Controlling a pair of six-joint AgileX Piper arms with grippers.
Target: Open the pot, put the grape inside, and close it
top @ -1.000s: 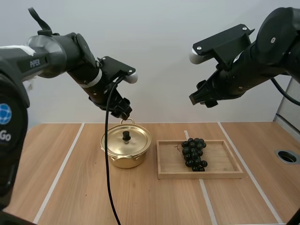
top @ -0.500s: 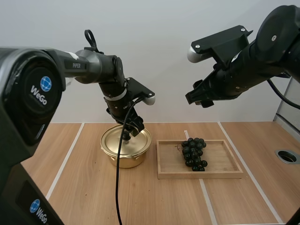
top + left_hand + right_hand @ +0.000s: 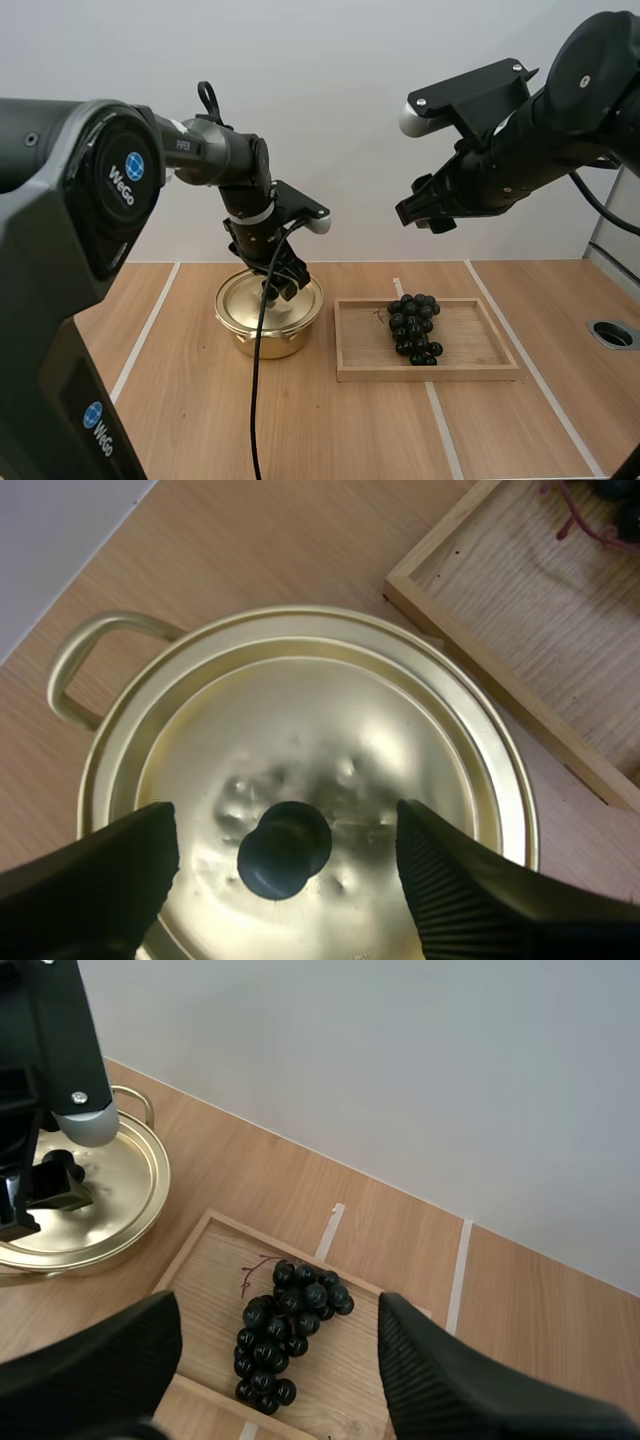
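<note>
While my right gripper (image 3: 275, 1312) is hanging where it was a second ago, high over the tray (image 3: 490, 373) with its fingers spread and nothing between them, my left arm is doing all the moving. A second back it was holding up behind the pot (image 3: 262, 342), clear of it. Now my left gripper (image 3: 285, 846) is sitting low over the lid (image 3: 340, 730), fingers apart, one on each side of the black knob (image 3: 284, 848). From the left wrist I am seeing a gap on both sides of the knob, so the fingers are straddling it and not yet pinching it. The lid is lying flat, seated in the pot, so the pot is not yet open.

The grapes (image 3: 414, 327) are lying in the tray, just right of the pot, with the right gripper looking down on them from well above.

I am reading this as the end of the approach in the first step: the reach is done, the grasp is not. Next I am expecting to close the left fingers on the knob, and the alignment is looking good for that. I am not able to tell how far down the knob the tips are reaching. If they are riding high, the round knob could slip out on the lift.
</note>
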